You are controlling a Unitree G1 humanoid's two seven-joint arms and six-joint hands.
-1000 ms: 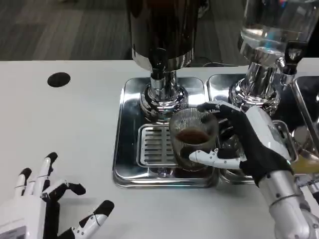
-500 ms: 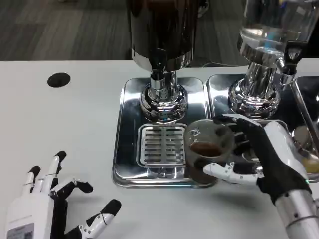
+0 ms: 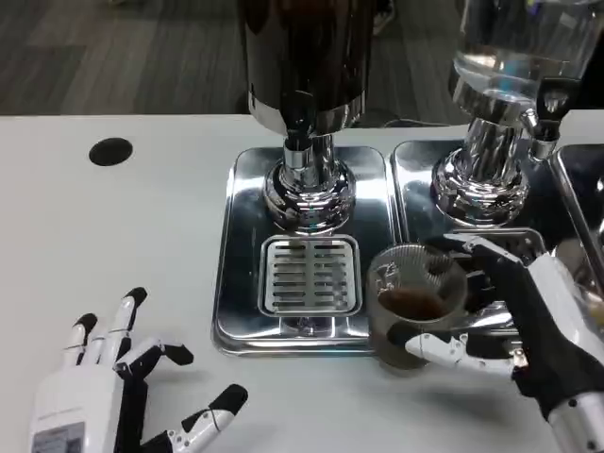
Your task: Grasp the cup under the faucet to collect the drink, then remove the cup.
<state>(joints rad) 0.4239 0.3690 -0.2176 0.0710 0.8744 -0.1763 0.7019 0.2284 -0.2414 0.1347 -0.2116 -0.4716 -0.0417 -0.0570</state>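
I cannot read any text; the small label on the back of my left hand (image 3: 90, 415) is too blurred.

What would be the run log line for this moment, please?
phase: removing | right hand: holds cup, drink inside, off drip grate | left hand: open, above table

A clear ribbed cup (image 3: 412, 304), upright and partly filled with dark drink, is seen lower right of centre, at the drip tray's (image 3: 247, 330) front right corner.
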